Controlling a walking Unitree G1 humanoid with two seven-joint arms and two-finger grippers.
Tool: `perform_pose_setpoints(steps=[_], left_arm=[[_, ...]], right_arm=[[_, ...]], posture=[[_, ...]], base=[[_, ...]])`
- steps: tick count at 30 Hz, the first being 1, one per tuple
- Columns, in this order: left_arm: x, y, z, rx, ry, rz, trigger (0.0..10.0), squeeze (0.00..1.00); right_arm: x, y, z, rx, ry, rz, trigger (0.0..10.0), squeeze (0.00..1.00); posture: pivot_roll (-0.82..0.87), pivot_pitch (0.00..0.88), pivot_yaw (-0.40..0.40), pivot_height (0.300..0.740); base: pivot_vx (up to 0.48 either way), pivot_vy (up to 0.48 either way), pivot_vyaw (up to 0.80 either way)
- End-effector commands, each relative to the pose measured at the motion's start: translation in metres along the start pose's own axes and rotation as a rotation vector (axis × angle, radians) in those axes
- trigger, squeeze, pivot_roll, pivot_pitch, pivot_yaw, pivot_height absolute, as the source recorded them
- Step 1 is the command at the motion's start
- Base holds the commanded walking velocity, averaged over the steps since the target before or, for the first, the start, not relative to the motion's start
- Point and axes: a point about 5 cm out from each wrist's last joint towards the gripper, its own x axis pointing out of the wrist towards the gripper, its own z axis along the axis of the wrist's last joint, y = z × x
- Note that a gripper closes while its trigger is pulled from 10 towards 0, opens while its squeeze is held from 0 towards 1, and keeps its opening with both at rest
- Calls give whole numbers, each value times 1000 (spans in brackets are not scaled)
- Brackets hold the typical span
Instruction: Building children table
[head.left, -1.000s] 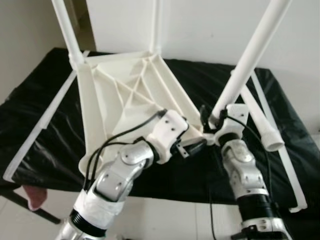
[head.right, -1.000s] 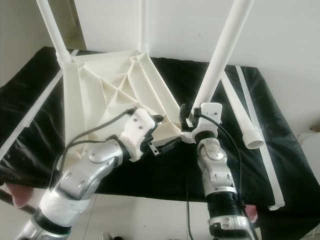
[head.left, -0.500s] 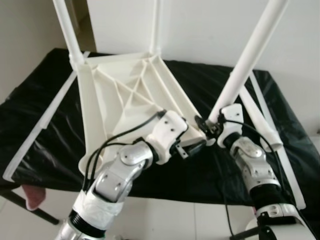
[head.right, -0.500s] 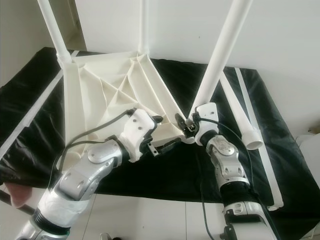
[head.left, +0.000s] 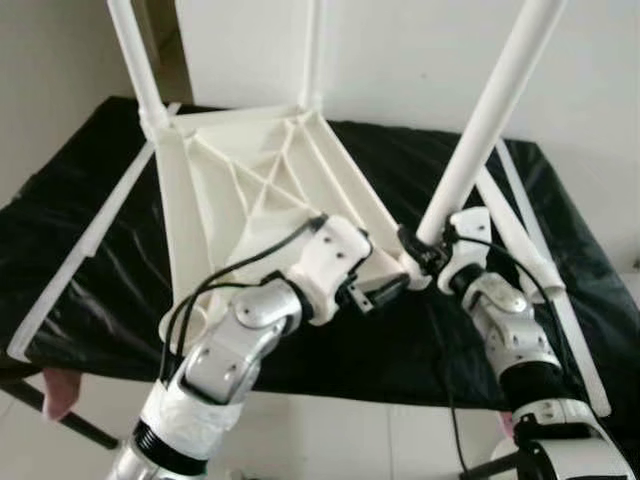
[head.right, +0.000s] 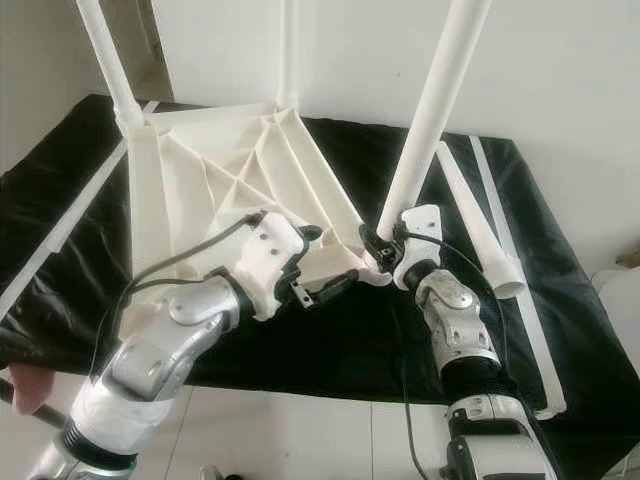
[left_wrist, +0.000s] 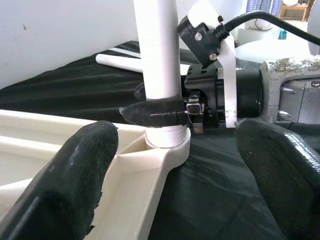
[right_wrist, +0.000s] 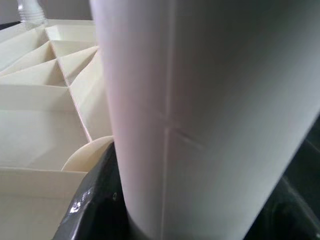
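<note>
Nearest: both silver arms reach fwd & inward, elbows bent, wrists meeting at the near right corner of the upturned white plastic tabletop (head.left: 250, 190).

L gripper (head.left: 385, 288) sits at the corner socket (left_wrist: 167, 145), fingers (left_wrist: 75, 175) spread wide w/ nothing between them, one over the ribbed underside, the other out over the black cloth; it looks to be steadying or waiting, not gripping.

R gripper (head.right: 372, 247) is clamped on the base of the white table leg (head.right: 430, 110), just above the socket; its black finger (left_wrist: 155, 112) wraps the tube's front in the left wrist view. R wrist is cocked inward, forearm rising steeply from below.

Handling, as a judgement: leg is a hollow smooth plastic tube, so light, stiff, prob. slippery. Hold low by the socket, as now, for good control of seating or twisting; a hold higher up would give more leverage but more wobble. The top is a thin ribbed moulding, light, likely to slide on the cloth, so bracing that corner helps.

Further out: a loose leg (head.left: 520, 245) lies on the cloth-covered table (head.left: 80, 240) right of the R arm, white strips (head.left: 575, 340) beside it. Far side: two more legs (head.left: 135, 60) stand upright in the far corners against the wall.
</note>
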Motion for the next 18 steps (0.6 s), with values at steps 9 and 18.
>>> perform_pose_setpoints(steps=[9, 18], left_arm=[[-2, 1, -1, -21, 2, 6, 10000, 0], [-2, 4, 1, -51, -12, 32, 10000, 0]], right_arm=[[-7, -6, -8, 94, 71, -372, 10000, 0], [-11, 32, -14, 140, 72, -650, 10000, 0]], posture=[[-92, 149, -25, 740], [-81, 149, -25, 740]], base=[[0, 0, 0], [0, 0, 0]])
